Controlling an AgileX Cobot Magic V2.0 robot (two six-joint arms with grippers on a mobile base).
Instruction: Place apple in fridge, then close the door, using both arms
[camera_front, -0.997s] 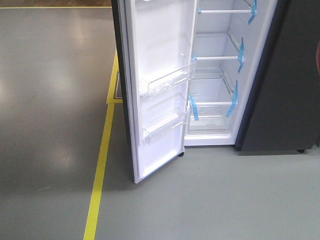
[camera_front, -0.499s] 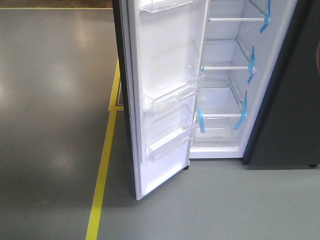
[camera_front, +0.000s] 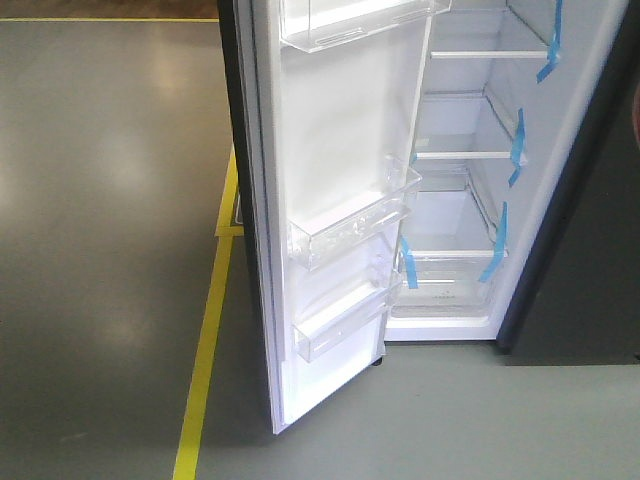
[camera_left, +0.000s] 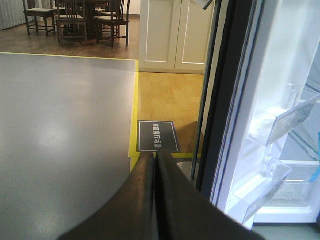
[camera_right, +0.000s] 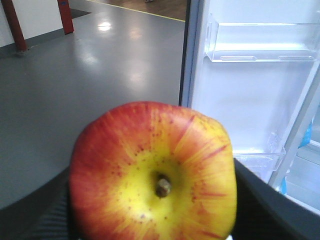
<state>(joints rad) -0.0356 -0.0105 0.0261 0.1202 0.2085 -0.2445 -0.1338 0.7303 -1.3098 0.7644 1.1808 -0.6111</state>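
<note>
Between right fingers, apple wedged, touching both, door open.

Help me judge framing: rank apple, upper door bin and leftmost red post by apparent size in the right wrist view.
1. Red-and-yellow round apple, inflated by nearness.
2. Clear plastic upper door bin.
3. Leftmost red upright post.

The left arm's fingers are two blurred, matt dark blades, broad at the base and narrowing to slim tips. The right arm's fingers are matt dark grey; one seems to carry a fine ribbed texture, though it is blurred.
</note>
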